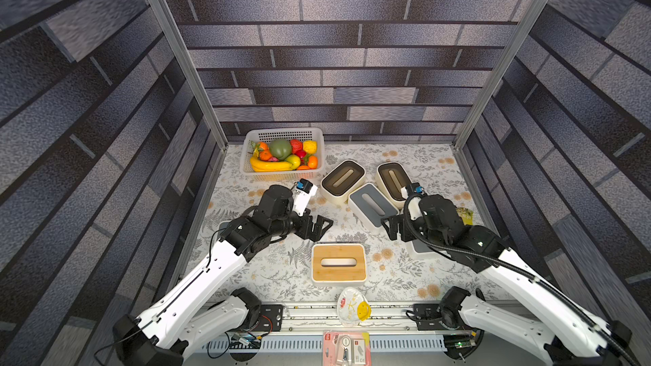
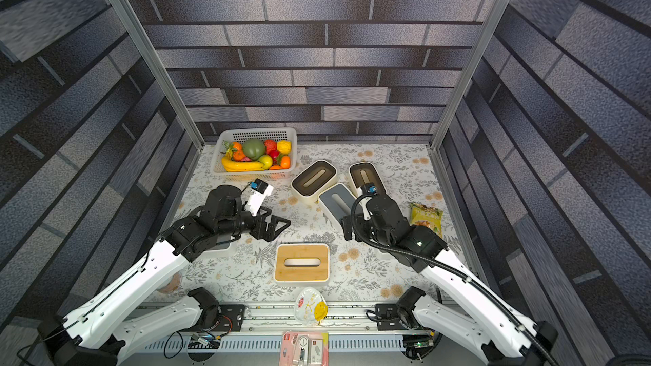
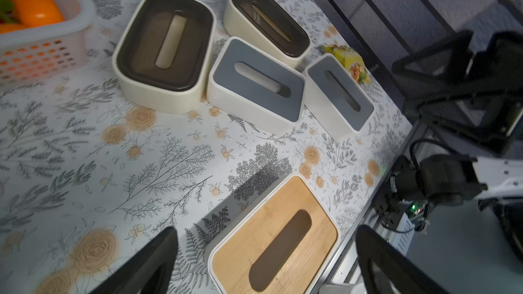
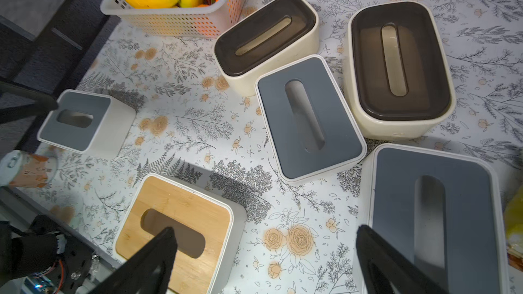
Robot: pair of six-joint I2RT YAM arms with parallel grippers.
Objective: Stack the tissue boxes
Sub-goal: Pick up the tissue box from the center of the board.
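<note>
Nearest the front edge, a wood-lidded box: white, square-cornered body, pale bamboo-grain top, one oval slot, dark inside. Behind it, toward the right, a middle grey-lidded box, white with a smooth matte grey top and a long slot. Flanking that, two rounded, glossy cream boxes with recessed dark-brown lids: a cream box by the basket and a second cream box, both with pale slots. Partly hidden beneath the right arm, a grey-lidded box at the right; largely covered by the left arm, a grey-lidded box at the left. All six flat on the flowered tablecloth, none on top of another.

At the back left, a white perforated plastic basket holding a banana, oranges, a green fruit, and red and yellow pieces. Near the right wall, a yellow snack bag.

Left gripper: black jaws spread wide, holding nothing, above bare cloth behind the wood-lidded box. Right gripper: likewise spread wide and empty, just beside the middle grey-lidded box.
</note>
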